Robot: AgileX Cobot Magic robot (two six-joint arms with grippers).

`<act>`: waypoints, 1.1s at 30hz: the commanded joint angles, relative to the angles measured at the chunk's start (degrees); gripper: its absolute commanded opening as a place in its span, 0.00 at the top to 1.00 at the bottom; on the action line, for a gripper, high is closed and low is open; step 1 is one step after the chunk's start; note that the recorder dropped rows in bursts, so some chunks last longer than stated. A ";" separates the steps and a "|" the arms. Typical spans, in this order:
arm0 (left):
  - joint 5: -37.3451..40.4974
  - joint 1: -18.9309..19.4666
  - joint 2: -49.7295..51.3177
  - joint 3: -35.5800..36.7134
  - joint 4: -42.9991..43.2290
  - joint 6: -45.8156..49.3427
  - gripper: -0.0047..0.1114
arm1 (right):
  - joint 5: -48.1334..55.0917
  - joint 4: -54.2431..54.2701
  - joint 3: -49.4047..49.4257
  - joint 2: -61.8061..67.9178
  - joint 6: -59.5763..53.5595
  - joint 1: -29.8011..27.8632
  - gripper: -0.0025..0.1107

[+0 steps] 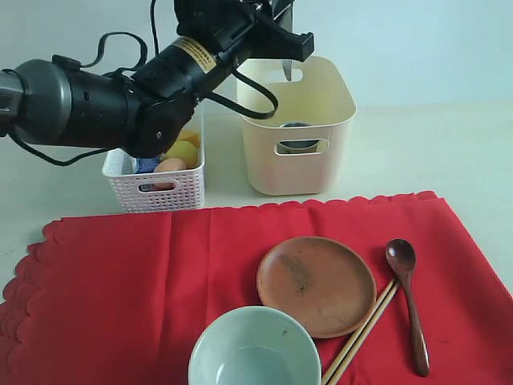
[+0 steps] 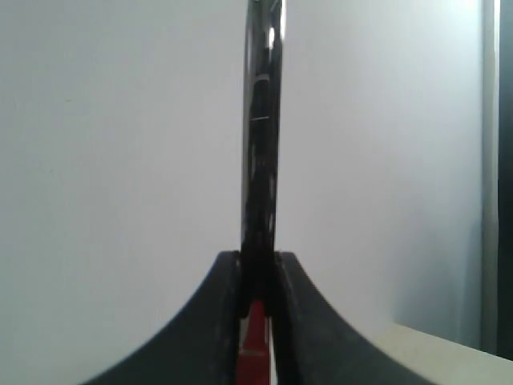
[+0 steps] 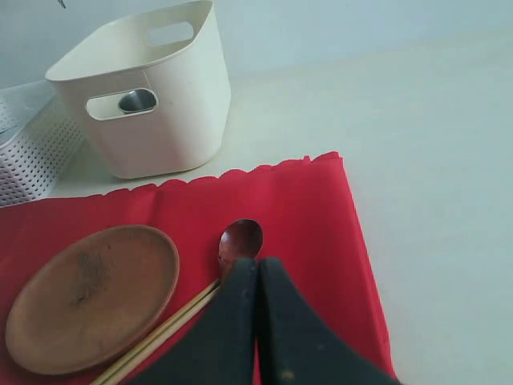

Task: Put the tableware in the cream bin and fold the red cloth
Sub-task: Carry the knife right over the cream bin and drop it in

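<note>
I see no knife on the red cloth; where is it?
The knife hangs from the left gripper at the top of the exterior view, over the cream bin.

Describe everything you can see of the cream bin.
The cream bin is a tall, smooth tub, plastic by its look, with rounded corners, an open top and an oval handle cut-out in both the near and far walls. It stands upright on the pale table, just beyond the red cloth, with a gap between it and the white lattice basket on its left. A steel cup shows inside through the near cut-out.
</note>
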 commanded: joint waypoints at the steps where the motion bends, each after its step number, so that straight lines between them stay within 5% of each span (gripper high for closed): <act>1: -2.78 -0.07 1.84 -2.04 -0.06 -1.02 0.96 | -0.67 -0.49 0.15 -0.30 -0.02 -0.28 0.98; 29: -1.08 -0.07 14.16 -6.73 -0.18 -1.16 0.96 | -0.67 -0.49 0.15 -0.30 -0.02 -0.28 0.98; 33: -1.52 -0.07 17.60 -8.74 -0.31 -1.16 0.81 | -0.67 -0.49 0.15 -0.30 -0.02 -0.28 0.98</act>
